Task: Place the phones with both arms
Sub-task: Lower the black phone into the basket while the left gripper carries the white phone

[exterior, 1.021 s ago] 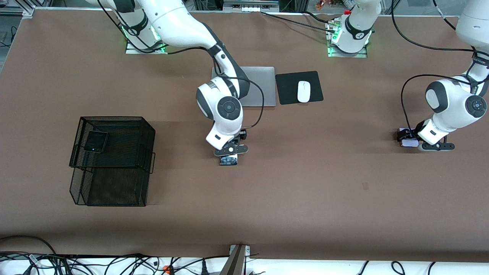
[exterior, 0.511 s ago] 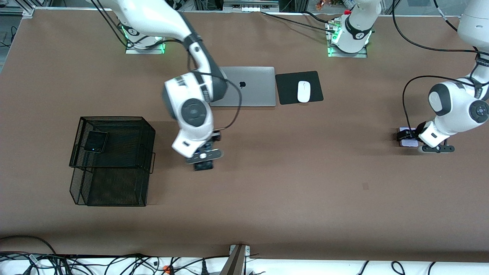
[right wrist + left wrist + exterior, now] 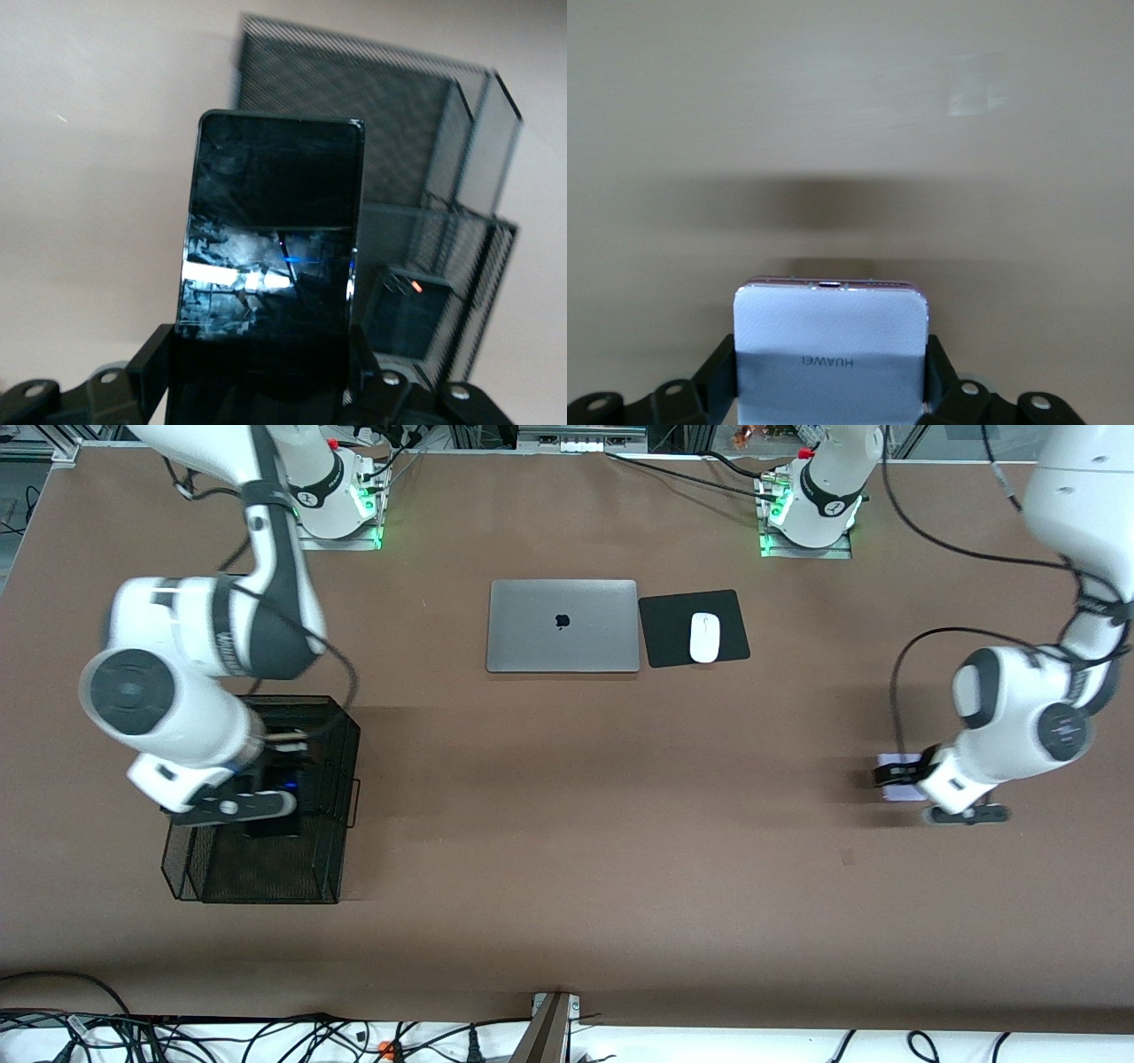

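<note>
My right gripper (image 3: 270,806) is shut on the long black phone (image 3: 275,828) and holds it over the black mesh basket (image 3: 341,735). In the right wrist view this phone (image 3: 270,239) stands up between the fingers (image 3: 151,363), with the basket (image 3: 478,159) past it. A small near-square black phone (image 3: 407,314) lies in the basket; the right arm hides it in the front view. My left gripper (image 3: 902,784) is shut on the pale lavender-white phone (image 3: 899,790), a little above the table at the left arm's end. The left wrist view shows that phone (image 3: 831,328) clamped between both fingers (image 3: 722,367).
A closed silver laptop (image 3: 563,626) lies at the middle of the table toward the bases. Beside it a white mouse (image 3: 704,638) sits on a black pad (image 3: 664,633). Cables run along the table edge nearest the front camera.
My right arm has swung from the table's middle to over the basket, carrying the black phone. My left gripper has moved with the lavender phone toward the front camera and the table's middle.
</note>
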Controlling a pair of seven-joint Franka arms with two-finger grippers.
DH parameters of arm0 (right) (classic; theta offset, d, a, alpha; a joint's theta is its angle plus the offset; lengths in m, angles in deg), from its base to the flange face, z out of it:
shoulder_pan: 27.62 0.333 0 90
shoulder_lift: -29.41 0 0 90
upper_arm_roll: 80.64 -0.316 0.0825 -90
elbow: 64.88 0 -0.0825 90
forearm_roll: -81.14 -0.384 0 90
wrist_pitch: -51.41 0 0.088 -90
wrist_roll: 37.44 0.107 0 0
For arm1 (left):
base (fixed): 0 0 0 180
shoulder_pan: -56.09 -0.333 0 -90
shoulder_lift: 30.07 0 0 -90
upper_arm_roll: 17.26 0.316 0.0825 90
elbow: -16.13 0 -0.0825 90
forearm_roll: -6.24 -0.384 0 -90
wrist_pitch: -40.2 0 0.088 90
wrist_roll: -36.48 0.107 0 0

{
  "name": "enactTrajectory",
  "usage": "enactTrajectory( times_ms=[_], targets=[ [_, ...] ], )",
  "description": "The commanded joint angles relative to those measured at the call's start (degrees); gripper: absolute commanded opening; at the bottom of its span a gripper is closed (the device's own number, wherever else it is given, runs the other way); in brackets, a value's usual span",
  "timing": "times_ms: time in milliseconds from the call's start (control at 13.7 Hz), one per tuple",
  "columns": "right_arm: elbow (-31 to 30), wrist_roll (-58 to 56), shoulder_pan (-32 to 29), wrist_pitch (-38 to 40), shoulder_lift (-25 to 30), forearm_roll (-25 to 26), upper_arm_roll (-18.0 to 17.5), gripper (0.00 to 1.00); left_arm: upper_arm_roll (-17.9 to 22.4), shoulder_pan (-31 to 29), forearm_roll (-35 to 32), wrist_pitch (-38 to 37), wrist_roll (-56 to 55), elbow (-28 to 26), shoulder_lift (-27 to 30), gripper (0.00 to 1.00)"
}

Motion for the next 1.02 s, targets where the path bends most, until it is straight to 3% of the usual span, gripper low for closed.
enactTrajectory(
  times_ms=[0,146,365,511,730,948],
  targets=[
    [-15.88,-0.41,1.48,-6.45,11.00,-0.26,0.79,0.00,0.63,7.69,0.97,-2.11,-10.29,5.73,-3.50,0.00],
    [-23.19,-0.24,1.57,-11.64,14.79,-0.26,0.97,0.00,0.63,13.13,0.97,-2.11,-17.94,8.98,-5.78,0.00],
    [-27.96,1.08,1.57,-16.39,15.86,-0.43,0.97,0.00,0.63,21.75,1.06,-2.90,-29.81,14.34,-7.90,0.00],
    [-29.63,1.17,1.57,-19.21,15.68,-1.39,0.88,0.00,0.54,26.59,1.06,-4.74,-34.40,18.55,-9.30,0.00],
    [-30.25,1.61,1.57,-19.92,14.37,-7.45,0.88,0.00,0.63,33.62,4.21,-5.54,-36.70,24.70,-12.37,0.00],
    [-30.25,1.61,1.57,-20.10,13.49,-7.64,0.79,0.00,1.15,38.73,4.04,-5.98,-38.28,30.68,-16.33,0.00]
  ],
)
